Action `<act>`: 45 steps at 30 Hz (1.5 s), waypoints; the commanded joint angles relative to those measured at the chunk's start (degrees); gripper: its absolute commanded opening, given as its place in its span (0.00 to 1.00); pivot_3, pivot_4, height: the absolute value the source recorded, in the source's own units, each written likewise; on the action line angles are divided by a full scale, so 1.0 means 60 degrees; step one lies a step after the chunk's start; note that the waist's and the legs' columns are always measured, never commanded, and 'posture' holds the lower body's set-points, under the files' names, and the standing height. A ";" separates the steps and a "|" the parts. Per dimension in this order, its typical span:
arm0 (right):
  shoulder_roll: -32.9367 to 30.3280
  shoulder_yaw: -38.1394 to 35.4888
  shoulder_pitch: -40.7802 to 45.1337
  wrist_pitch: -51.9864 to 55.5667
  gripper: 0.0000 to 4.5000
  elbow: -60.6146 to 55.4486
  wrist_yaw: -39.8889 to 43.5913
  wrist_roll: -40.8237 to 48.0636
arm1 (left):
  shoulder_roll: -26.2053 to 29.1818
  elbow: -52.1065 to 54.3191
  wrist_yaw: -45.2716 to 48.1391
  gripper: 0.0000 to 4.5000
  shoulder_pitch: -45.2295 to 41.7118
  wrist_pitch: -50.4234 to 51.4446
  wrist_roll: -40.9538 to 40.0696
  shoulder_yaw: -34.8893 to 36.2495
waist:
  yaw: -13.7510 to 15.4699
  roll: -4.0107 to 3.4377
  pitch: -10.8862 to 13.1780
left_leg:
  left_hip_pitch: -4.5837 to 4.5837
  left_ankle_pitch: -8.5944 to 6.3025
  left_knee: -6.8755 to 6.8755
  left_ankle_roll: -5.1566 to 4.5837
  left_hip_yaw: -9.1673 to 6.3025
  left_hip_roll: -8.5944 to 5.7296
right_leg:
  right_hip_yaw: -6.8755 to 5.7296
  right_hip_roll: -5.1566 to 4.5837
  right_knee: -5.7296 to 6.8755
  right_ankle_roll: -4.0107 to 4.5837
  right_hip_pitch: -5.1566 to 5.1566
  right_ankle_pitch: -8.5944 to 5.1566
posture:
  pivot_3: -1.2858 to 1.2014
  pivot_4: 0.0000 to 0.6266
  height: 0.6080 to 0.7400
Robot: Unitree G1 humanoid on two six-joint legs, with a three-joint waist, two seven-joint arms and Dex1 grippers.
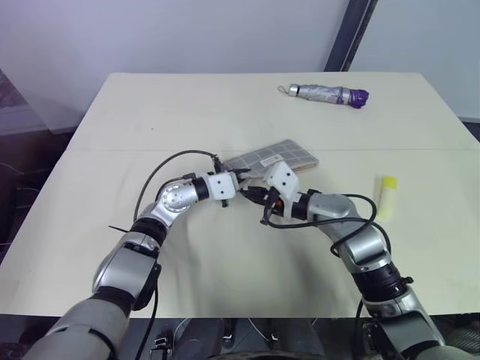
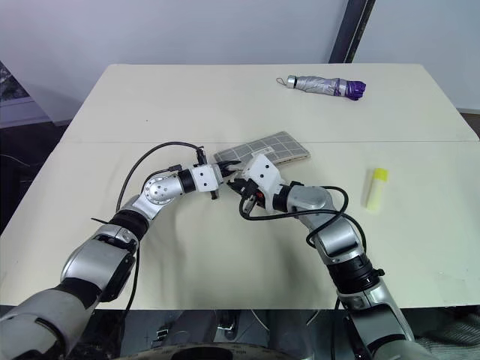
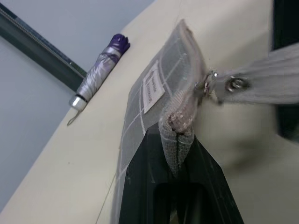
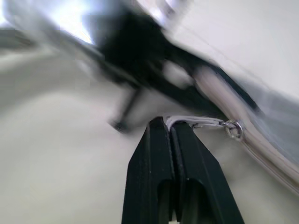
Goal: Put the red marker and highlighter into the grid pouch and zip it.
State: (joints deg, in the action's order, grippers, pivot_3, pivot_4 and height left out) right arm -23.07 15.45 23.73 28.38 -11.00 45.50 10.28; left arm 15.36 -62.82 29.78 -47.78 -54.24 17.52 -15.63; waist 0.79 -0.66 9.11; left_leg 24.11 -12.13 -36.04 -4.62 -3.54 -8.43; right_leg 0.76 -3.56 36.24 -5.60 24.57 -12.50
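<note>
The grid pouch [image 1: 274, 157] is held up at one end over the table near its middle, with its white label patch [image 3: 152, 87] facing up. My left gripper [image 3: 176, 140] is shut on the fabric end of the pouch. A grey pull tab [image 3: 264, 78] runs off from the zipper ring, and my right gripper [image 4: 169, 122] is shut on the end of that pull tab, just beside the left gripper [image 1: 241, 178]. The highlighter [image 1: 387, 196] lies on the table to the right, apart from both hands. The red marker is out of view.
A folded silver and purple umbrella [image 1: 326, 93] lies at the far right of the table [image 1: 150, 112]. Black cables loop from both wrists over the tabletop near the pouch.
</note>
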 commanded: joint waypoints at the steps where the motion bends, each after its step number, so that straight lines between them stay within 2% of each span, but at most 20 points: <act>1: 0.0325 0.0609 0.0100 -0.0196 0.01 -0.0357 0.0326 0.0136 | -0.0079 0.0130 -0.0113 0.00 -0.0295 0.0021 -0.0082 0.0032 | -0.0012 0.0001 0.0000 | 0.0000 -0.0002 -0.0004 -0.0003 0.0000 0.0000 | 0.0001 0.0000 -0.0001 0.0000 -0.0002 0.0000 | 0.52 0.24 1.00; 5: 0.0349 0.0263 0.0127 -0.0175 0.01 -0.0276 0.0065 0.0037 | -0.0017 0.0106 -0.0079 0.00 -0.0313 0.0020 -0.0179 0.0048 | -0.0014 0.0001 0.0000 | 0.0002 -0.0002 0.0000 -0.0002 0.0000 0.0002 | 0.0001 0.0000 0.0001 -0.0001 0.0004 0.0000 | 0.52 0.24 1.00; 8: -0.0044 -0.0403 -0.0247 -0.0260 0.19 -0.0532 -0.0069 0.0084 | 0.0128 0.0206 -0.0064 0.00 -0.0251 -0.0087 -0.0267 0.0114 | -0.0009 0.0001 0.0001 | 0.0002 -0.0001 0.0001 -0.0002 0.0000 0.0002 | 0.0001 0.0000 0.0002 -0.0001 0.0005 0.0000 | 0.52 0.24 1.00; 9: -0.0189 -0.0610 -0.0442 -0.0303 0.28 -0.0673 -0.0177 0.0052 | 0.0180 0.0245 -0.0161 0.00 -0.0233 -0.0115 -0.0227 0.0119 | 0.0017 0.0001 0.0000 | 0.0005 -0.0001 0.0000 -0.0002 0.0000 0.0001 | 0.0001 0.0000 0.0001 -0.0001 0.0006 0.0001 | 0.52 0.24 1.00; 12: -0.0821 -0.1180 -0.1388 -0.0298 0.65 -0.1582 -0.0336 0.0074 | 0.0291 0.0309 -0.0213 0.00 -0.0181 -0.0185 -0.0249 0.0141 | 0.0040 0.0002 0.0001 | 0.0020 -0.0008 -0.0008 -0.0013 -0.0001 -0.0007 | 0.0001 -0.0004 -0.0011 -0.0001 0.0005 0.0001 | 0.52 0.24 1.00; 13: -0.0997 -0.1392 -0.1701 -0.0266 0.72 -0.1906 -0.0420 0.0107 | 0.0327 0.0342 -0.0217 0.00 -0.0158 -0.0228 -0.0277 0.0154 | 0.0027 0.0002 0.0001 | 0.0024 -0.0010 -0.0009 -0.0016 -0.0001 -0.0011 | 0.0001 -0.0007 -0.0014 -0.0001 0.0007 0.0001 | 0.52 0.24 1.00; 14: -0.1123 -0.1615 -0.1968 -0.0267 0.86 -0.2201 -0.0502 0.0163 | 0.0358 0.0375 -0.0226 0.00 -0.0143 -0.0259 -0.0306 0.0166 | 0.0018 0.0002 0.0001 | 0.0026 -0.0011 -0.0012 -0.0018 0.0000 -0.0012 | 0.0003 -0.0008 -0.0016 -0.0001 0.0008 0.0000 | 0.52 0.24 1.00; 15: -0.1161 -0.2007 -0.2297 -0.0389 0.95 -0.2593 -0.0670 0.0260 | 0.0379 0.0414 -0.0185 0.00 -0.0126 -0.0319 -0.0414 0.0211 | 0.0018 0.0002 0.0001 | 0.0034 -0.0012 -0.0013 -0.0018 0.0000 -0.0013 | 0.0004 -0.0009 -0.0018 -0.0001 0.0014 0.0001 | 0.52 0.24 1.00; 16: -0.1194 -0.2337 -0.2591 -0.0600 0.98 -0.2966 -0.0783 0.0335 | 0.0394 0.0449 -0.0128 0.00 -0.0111 -0.0375 -0.0517 0.0247 | 0.0022 0.0003 0.0001 | 0.0037 -0.0012 -0.0012 -0.0018 0.0000 -0.0013 | 0.0004 -0.0009 -0.0018 -0.0001 0.0016 0.0001 | 0.52 0.24 1.00; 20: -0.0869 -0.3349 -0.4137 -0.1399 0.98 -0.4329 -0.1625 0.0216 | 0.0440 0.0522 0.0089 0.00 -0.0034 -0.0606 -0.0813 0.0388 | 0.0015 0.0005 0.0001 | 0.0045 -0.0011 -0.0006 -0.0016 -0.0001 -0.0008 | 0.0004 -0.0008 -0.0010 -0.0002 0.0029 0.0001 | 0.52 0.24 1.00; 23: -0.0295 -0.3279 -0.5297 -0.1361 0.98 -0.4767 -0.2732 -0.0363 | 0.0507 0.0467 0.0102 0.00 -0.0019 -0.0626 -0.0817 0.0385 | 0.0014 0.0011 -0.0003 | 0.0041 -0.0010 -0.0008 -0.0015 -0.0004 -0.0004 | 0.0001 -0.0004 -0.0009 -0.0003 0.0024 0.0000 | 0.52 0.24 1.00; 26: 0.0669 -0.3294 -0.5708 -0.1037 0.98 -0.4814 -0.4406 -0.1219 | 0.0536 0.0383 0.0048 0.00 0.0014 -0.0650 -0.0791 0.0390 | 0.0000 0.0009 -0.0002 | 0.0038 -0.0008 -0.0020 -0.0013 -0.0003 -0.0005 | 0.0003 -0.0004 -0.0003 -0.0004 0.0020 0.0001 | 0.52 0.24 1.00; 29: 0.1680 -0.3956 -0.5207 -0.0282 0.98 -0.4685 -0.6177 -0.1811 | 0.0526 0.0371 0.0031 0.00 0.0043 -0.0669 -0.0775 0.0374 | -0.0007 0.0012 -0.0003 | 0.0031 -0.0006 -0.0025 -0.0009 0.0003 -0.0006 | 0.0014 0.0000 -0.0002 -0.0013 0.0018 0.0007 | 0.52 0.24 1.00; 32: 0.2130 -0.4638 -0.4771 0.0406 0.98 -0.4502 -0.7217 -0.2210 | 0.0453 0.0388 0.0031 0.00 0.0068 -0.0657 -0.0810 0.0379 | 0.0021 0.0014 -0.0005 | 0.0030 -0.0001 -0.0024 -0.0002 0.0003 -0.0006 | 0.0013 0.0000 -0.0001 -0.0022 0.0017 0.0013 | 0.52 0.24 1.00; 35: 0.1869 -0.5173 -0.4530 0.1095 0.98 -0.3859 -0.7529 -0.2475 | 0.0323 0.0400 0.0018 0.00 0.0049 -0.0635 -0.0756 0.0319 | 0.0098 0.0016 -0.0007 | 0.0028 0.0004 -0.0019 0.0006 0.0001 -0.0006 | 0.0006 0.0001 0.0002 -0.0024 0.0020 0.0014 | 0.52 0.24 1.00; 45: 0.1671 -0.7122 -0.2519 0.3658 0.98 -0.1506 -0.7495 -0.1197 | 0.0234 0.0450 -0.0064 0.00 0.0039 -0.0630 -0.0679 0.0314 | 0.0226 0.0012 -0.0008 | 0.0032 0.0007 -0.0004 0.0009 0.0008 0.0000 | 0.0015 0.0003 0.0003 -0.0023 0.0034 0.0015 | 0.52 0.24 1.00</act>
State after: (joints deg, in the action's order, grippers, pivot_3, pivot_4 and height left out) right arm -12.45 -24.39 7.86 48.19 -20.82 0.02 0.91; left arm 16.55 -61.63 30.14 -47.18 -57.13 14.26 -14.49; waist 2.15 -0.59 9.06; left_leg 24.30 -12.09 -36.08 -4.56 -3.50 -8.43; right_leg 0.86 -3.54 36.26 -5.73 24.77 -12.41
